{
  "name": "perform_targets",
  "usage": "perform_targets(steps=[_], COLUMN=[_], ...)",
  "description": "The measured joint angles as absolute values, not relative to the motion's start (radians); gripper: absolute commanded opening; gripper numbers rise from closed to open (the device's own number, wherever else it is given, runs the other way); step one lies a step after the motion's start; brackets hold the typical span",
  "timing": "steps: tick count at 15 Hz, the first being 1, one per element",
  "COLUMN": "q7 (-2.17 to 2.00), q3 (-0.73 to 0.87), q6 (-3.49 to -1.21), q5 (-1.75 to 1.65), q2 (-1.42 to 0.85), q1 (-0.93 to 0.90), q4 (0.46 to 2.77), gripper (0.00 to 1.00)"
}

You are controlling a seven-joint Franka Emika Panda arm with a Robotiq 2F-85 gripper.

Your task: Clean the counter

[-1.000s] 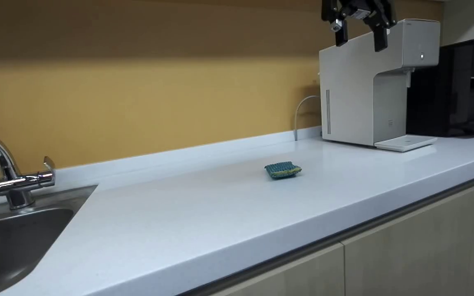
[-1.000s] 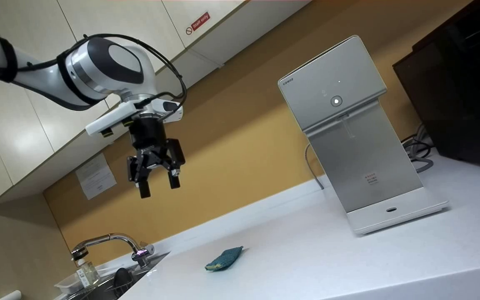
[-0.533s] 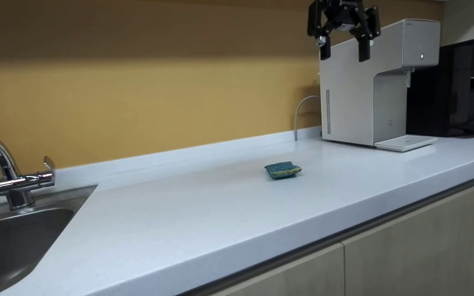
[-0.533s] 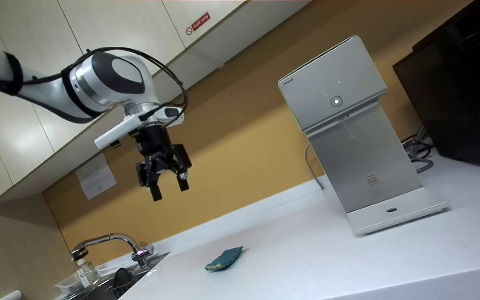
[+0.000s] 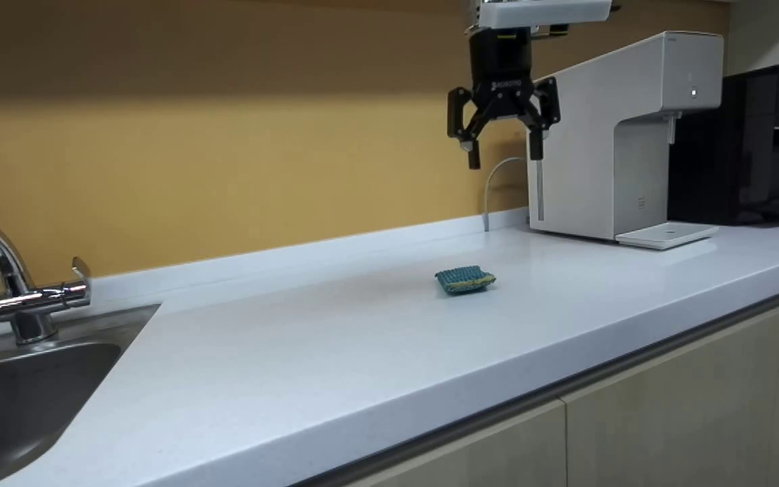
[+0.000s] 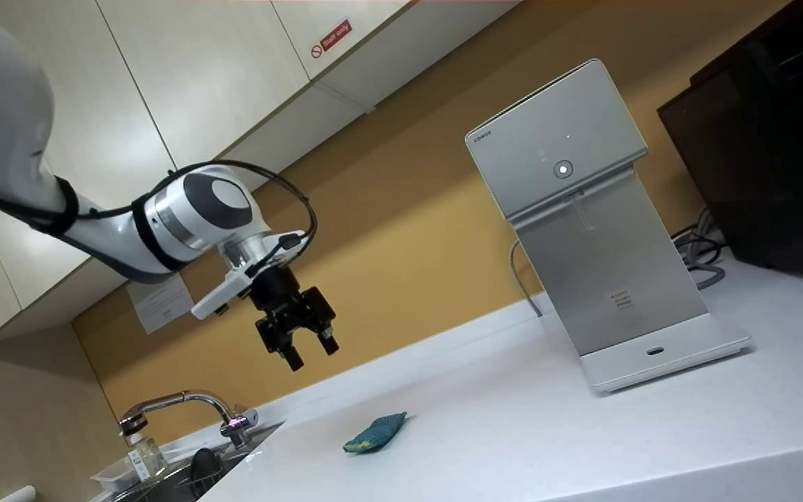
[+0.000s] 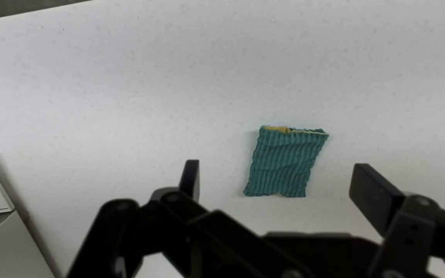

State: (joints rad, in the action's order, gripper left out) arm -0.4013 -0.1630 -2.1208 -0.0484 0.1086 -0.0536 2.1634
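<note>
The white counter (image 5: 281, 365) runs across an exterior view, with a rounded front edge over beige cabinets; it also shows in an exterior view (image 6: 499, 432) and fills the wrist view (image 7: 110, 96). A teal knitted sponge or cloth (image 5: 465, 279) with a yellow edge lies flat on it, seen too in an exterior view (image 6: 376, 432) and the wrist view (image 7: 284, 164). My gripper (image 5: 505, 161) is open and empty, pointing down, well above the counter and the teal piece. In the wrist view the teal piece appears between and a little beyond the fingertips.
A grey water dispenser (image 5: 579, 155) stands behind the gripper, also in an exterior view (image 6: 583, 223). A black machine (image 5: 741, 142) is beyond it. A steel sink (image 5: 38, 385) with a chrome faucet (image 5: 31, 304) is at the far end. Upper cabinets (image 6: 185, 70) hang over the counter.
My gripper has come down toward the counter, moving left in an exterior view and right in an exterior view. It stays open. The teal piece has not moved.
</note>
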Motion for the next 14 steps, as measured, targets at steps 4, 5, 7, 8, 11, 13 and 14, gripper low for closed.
perform_targets(steps=[4, 5, 7, 8, 11, 13, 14], q7=[-0.412, -0.412, -0.412, -0.413, -0.430, -0.432, -0.432], q3=[-0.163, -0.162, -0.162, -0.162, -0.162, -0.160, -0.158], q6=[-2.128, -2.128, -2.131, -2.136, -2.170, -2.190, -2.202], q5=[-0.058, -0.058, -0.060, -0.059, -0.059, -0.055, -0.050], q2=[0.088, 0.087, 0.074, 0.060, -0.016, -0.080, -0.113], q1=[-0.058, -0.058, -0.061, -0.065, -0.079, -0.086, -0.090], q4=[2.159, 2.160, 2.160, 2.159, 2.137, 2.108, 2.089], gripper=[1.00, 1.00, 1.00, 1.00, 1.00, 1.00, 1.00])
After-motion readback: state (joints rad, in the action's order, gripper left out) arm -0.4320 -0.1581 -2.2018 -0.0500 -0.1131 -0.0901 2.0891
